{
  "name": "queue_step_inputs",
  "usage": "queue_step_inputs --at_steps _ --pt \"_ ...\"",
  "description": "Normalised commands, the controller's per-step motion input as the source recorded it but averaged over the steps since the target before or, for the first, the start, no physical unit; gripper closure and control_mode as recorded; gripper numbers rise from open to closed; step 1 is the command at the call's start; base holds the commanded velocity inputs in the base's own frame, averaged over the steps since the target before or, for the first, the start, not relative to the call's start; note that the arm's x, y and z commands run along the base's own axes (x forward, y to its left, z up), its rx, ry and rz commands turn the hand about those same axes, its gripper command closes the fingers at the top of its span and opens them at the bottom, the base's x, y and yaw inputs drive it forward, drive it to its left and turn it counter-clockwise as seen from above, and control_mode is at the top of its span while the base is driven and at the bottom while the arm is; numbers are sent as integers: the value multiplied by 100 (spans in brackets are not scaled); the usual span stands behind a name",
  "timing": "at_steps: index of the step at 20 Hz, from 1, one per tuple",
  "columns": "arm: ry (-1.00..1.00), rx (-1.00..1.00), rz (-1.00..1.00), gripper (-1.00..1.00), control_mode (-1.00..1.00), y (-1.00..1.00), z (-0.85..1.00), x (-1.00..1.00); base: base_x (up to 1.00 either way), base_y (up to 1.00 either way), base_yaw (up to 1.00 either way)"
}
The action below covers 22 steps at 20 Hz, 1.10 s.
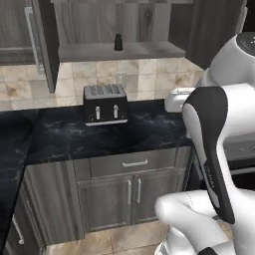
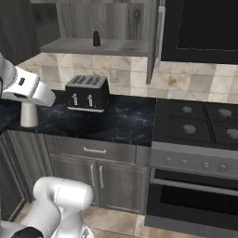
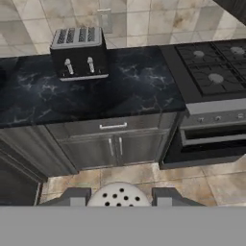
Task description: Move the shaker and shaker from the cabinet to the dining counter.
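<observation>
On the grey shelf (image 1: 144,51) of the open dark wood-grain wall cabinet (image 1: 48,45), the small black cylindrical shaker (image 1: 118,43) stands upright, near the middle. The white round-topped shaker (image 3: 118,196) sits between the two dark fingertips (image 3: 72,197) of the tool (image 3: 118,199), which closes on it. Below the shelf, a black four-slot toaster (image 1: 104,104) stands on the black marble surface (image 1: 139,132), left of the black gas stove (image 2: 200,118).

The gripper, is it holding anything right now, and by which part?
Yes, the gripper holds the white shaker, its perforated top showing between the fingertips; the exact place of the hold is hidden.
</observation>
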Motion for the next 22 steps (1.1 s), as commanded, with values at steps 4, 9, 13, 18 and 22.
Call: queue_step_inputs --at_steps 4,9,13,18,22 --pt "0 0 0 100 100 0 0 0 -68 -18 -36" --pt "0 0 0 100 100 0 0 0 -2 -4 -95" --pt "0 0 0 100 100 0 0 0 0 -1 -100" --pt "0 0 0 100 100 0 0 0 0 -12 -97" --pt "0 0 0 100 100 0 0 0 0 -21 -90"
